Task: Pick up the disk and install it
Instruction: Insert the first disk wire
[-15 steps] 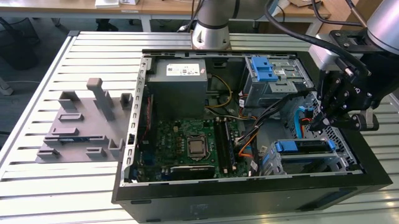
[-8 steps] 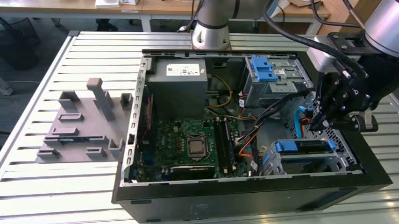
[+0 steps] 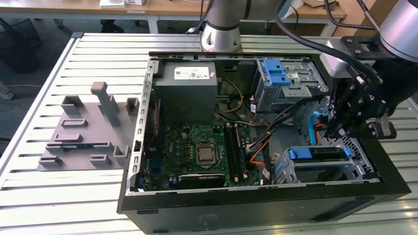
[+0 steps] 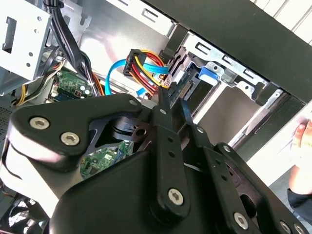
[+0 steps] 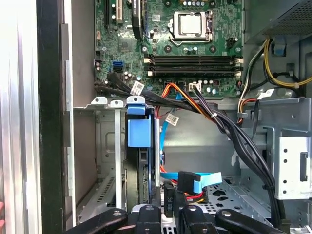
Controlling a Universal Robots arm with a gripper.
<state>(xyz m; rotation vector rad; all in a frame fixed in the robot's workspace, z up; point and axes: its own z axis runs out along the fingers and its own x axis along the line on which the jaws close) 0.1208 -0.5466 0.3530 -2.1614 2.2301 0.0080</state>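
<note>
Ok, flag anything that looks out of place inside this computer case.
No damage or spills stand out. The disk sits in the drive cage, but in the first wrist view the blue cable beside it seems to end in a loose connector, apparently plugged into nothing.

Arm: one silver-and-grey jointed arm [image 3: 220, 29]; its base column stands at the far edge in the exterior view, and its upper link enters from the exterior view's right.
Wrist: black housing [image 3: 365, 58], angled downward.
Pincer: black linkage pincer [image 3: 341, 131] in the exterior view, pointing down at the exterior view's right side.
Fingers: two slim black fingers [image 4: 164, 100] in the second wrist view, tips close together, a narrow gap between them.
Hold: nothing visibly between the tips.
</note>
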